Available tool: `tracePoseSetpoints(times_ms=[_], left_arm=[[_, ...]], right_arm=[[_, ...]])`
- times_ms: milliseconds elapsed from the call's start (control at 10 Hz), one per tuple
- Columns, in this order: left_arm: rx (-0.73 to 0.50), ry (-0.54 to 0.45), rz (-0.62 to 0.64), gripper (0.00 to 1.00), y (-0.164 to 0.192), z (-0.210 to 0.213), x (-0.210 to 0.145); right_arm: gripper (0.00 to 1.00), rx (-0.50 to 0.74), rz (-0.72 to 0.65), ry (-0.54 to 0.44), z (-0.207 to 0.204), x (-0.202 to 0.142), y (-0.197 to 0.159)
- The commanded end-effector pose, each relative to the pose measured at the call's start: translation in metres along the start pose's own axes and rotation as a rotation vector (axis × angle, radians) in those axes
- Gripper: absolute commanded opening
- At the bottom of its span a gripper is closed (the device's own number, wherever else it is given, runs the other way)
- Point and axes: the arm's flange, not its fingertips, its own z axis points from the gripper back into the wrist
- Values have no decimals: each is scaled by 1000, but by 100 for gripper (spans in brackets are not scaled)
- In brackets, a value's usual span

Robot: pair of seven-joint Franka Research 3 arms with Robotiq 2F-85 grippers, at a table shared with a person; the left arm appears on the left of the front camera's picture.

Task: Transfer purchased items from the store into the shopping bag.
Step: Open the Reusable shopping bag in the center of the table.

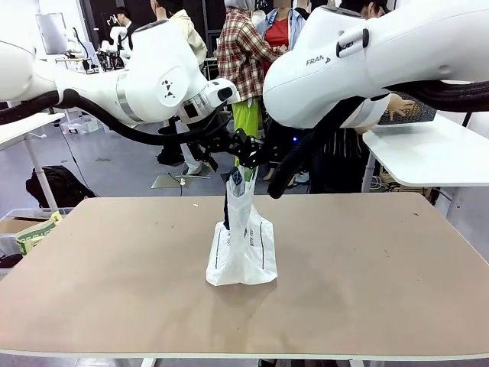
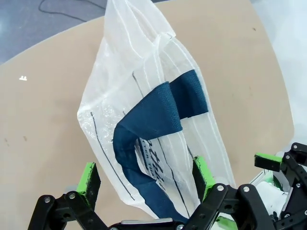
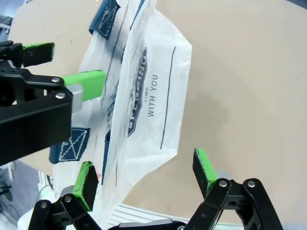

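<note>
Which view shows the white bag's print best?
Right wrist view: the translucent white plastic shopping bag shows its dark oval logo and "WITH YOU" up close. Front view: tiny sideways lettering. Left wrist view: the dark blue woven handle covers most of it.

Shopping bag (image 1: 243,252) is standing upright at middle of table (image 1: 114,260). Left gripper (image 2: 146,176) and right gripper (image 3: 146,176) are hanging side by side above it, bag's top lying between their fingers.

I see bare table (image 1: 382,260) all round the shopping bag (image 1: 243,248); over its top the left gripper (image 2: 145,173) and right gripper (image 3: 145,176) (jaws spread) crowd the way in.
</note>
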Motion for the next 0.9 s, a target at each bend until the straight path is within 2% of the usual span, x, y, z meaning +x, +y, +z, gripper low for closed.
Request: tracePoseSetpoints(times_ms=[0,200,300,400,500,700,800], left_arm=[[48,18,17,100,0,1,2],[40,30,5,96,0,1,2],[37,30,3,81,0,1,2],[34,27,4,62,0,1,2],[34,28,7,42,0,1,1],[34,25,12,2,1,1,1],[35,23,16,0,2,2,1]], right_arm=[[91,-30,-15,7,-2,-2,-2],[53,-34,-10,11,-4,-1,0],[34,-34,-7,13,-4,-1,1],[14,-37,-3,16,-5,0,1],[0,-41,-2,23,-5,1,2],[0,-46,2,28,-5,2,3],[0,-49,3,26,-4,3,3]])
